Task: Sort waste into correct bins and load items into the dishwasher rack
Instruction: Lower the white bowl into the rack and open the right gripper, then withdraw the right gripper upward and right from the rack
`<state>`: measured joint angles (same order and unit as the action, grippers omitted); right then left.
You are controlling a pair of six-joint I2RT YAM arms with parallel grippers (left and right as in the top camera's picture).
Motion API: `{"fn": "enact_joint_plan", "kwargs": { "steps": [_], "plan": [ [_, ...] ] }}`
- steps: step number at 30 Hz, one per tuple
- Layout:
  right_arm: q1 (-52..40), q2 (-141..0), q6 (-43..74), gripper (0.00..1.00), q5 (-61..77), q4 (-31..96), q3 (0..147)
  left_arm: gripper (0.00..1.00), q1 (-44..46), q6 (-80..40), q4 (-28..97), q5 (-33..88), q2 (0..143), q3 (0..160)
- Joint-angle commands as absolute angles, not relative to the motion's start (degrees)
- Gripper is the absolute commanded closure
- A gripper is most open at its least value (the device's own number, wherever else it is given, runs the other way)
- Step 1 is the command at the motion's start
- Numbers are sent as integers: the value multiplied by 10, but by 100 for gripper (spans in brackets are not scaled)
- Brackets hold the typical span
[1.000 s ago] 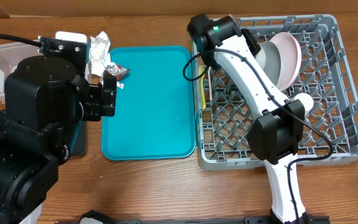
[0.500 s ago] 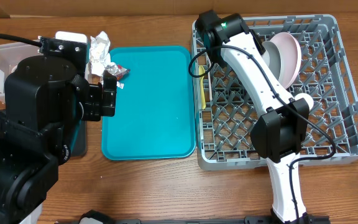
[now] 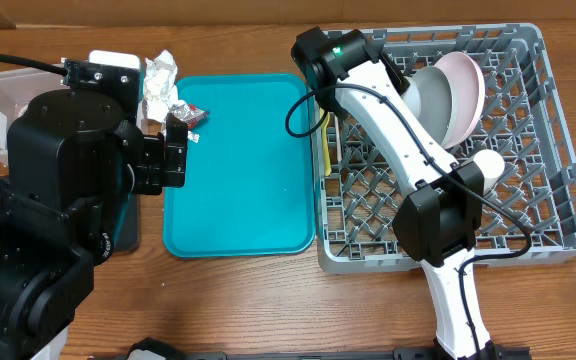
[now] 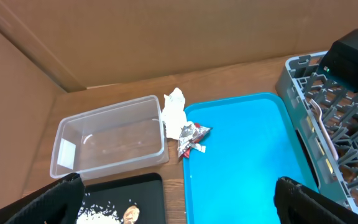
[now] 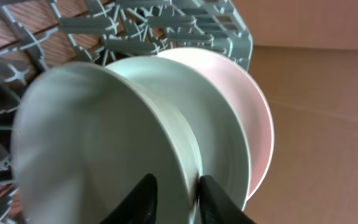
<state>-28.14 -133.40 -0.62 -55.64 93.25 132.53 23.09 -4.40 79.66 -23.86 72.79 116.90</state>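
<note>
My right gripper (image 5: 178, 180) is opening at the rim of the grey bowl (image 5: 92, 137), which stands on edge in the dishwasher rack (image 3: 528, 200). Behind the bowl are the pale grey-blue plate (image 5: 219, 112) and the white-pink plate (image 5: 260, 124). A white cup (image 3: 488, 162) and a yellow spoon (image 3: 327, 150) are in the rack. My left gripper (image 4: 176, 199) is open and empty above the black tray (image 4: 148, 193), which holds rice grains (image 4: 98, 214) and a brown morsel (image 4: 131, 213). The crumpled napkin (image 4: 174, 112) and red wrapper (image 4: 192, 138) lie beside the clear tub (image 4: 110, 143).
The teal tray (image 3: 238, 170) lies between the bins and the rack. A cardboard wall (image 4: 166, 37) runs along the back of the table. My right arm (image 3: 408, 130) stretches across the rack's left half.
My right wrist swung a little right, then back left over the rack's far left corner, with the bowl still in the rack. The left arm has not moved.
</note>
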Motion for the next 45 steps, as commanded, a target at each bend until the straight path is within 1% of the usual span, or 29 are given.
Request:
{"fn": "enact_joint_plan", "kwargs": {
  "steps": [1, 2, 3, 4, 7, 10, 14, 15, 16, 17, 18, 19, 21, 24, 26, 30, 31, 33, 34, 36, 37, 39, 41, 45],
  "plan": [
    [-302, -1335, 0, 64, -543, 933, 1328, 0, 227, -54, 788, -239, 731, 1174],
    [-313, -1335, -1, 60, -543, 932, 1328, 0, 227, -54, 788, -239, 732, 1174],
    [-324, -1335, -1, 51, -544, 932, 1328, 0, 227, -54, 788, -239, 733, 1174],
    [-331, -1335, -1, 46, -546, 932, 1328, 0, 227, -54, 789, -239, 734, 1174],
    [-354, -1335, -1, 43, -576, 935, 1328, 0, 227, -54, 791, -240, 735, 1174],
    [-375, -1334, -1, 37, -582, 934, 1328, 0, 227, -54, 791, -240, 735, 1174],
    [-378, -1334, 3, 36, -582, 934, 1328, 0, 227, -54, 791, -240, 735, 1174],
    [-376, -1333, 20, 34, -582, 934, 1329, 0, 227, -54, 791, -240, 735, 1174],
    [-371, -1331, 69, 30, -567, 931, 1336, 0, 227, -54, 791, -240, 735, 1174],
    [-364, -1331, 101, 28, -517, 930, 1350, 0, 227, -54, 791, -240, 735, 1174],
    [-359, -1331, 110, 28, -489, 932, 1357, 0, 227, -54, 790, -240, 735, 1174],
    [-346, -1331, 132, 29, -400, 944, 1381, 0, 227, -54, 790, -240, 735, 1174],
    [-331, -1330, 157, 33, -338, 958, 1412, 0, 227, -54, 792, -237, 735, 1174],
    [-307, -1323, 163, 39, -237, 971, 1479, 0, 228, -54, 792, -186, 734, 1174],
    [-289, -1298, 163, 37, -151, 970, 1547, 0, 228, -53, 787, -126, 734, 1174],
    [-253, -1227, 164, 34, -61, 971, 1657, 0, 228, -52, 775, -67, 734, 1174],
    [-241, -1202, 167, 33, -52, 970, 1684, 0, 228, -52, 772, -61, 734, 1174],
    [-215, -1148, 183, 26, -49, 967, 1730, 0, 228, -54, 763, -50, 736, 1174],
    [-206, -1130, 183, 24, -50, 966, 1742, 0, 228, -54, 760, -30, 740, 1174],
    [-186, -1086, 182, 15, -49, 958, 1763, 0, 228, -54, 762, -14, 757, 1174],
    [-176, -1062, 177, 14, -50, 957, 1767, 0, 228, -54, 769, -15, 771, 1174],
    [-173, -1041, 172, 14, -50, 964, 1767, 0, 228, -70, 781, -21, 785, 1174],
    [-173, -1042, 154, 21, -49, 971, 1762, 0, 228, -89, 783, -36, 786, 1174],
    [-173, -1065, 146, 26, -44, 970, 1669, 0, 228, -95, 784, -86, 773, 1199]
  ]
}}
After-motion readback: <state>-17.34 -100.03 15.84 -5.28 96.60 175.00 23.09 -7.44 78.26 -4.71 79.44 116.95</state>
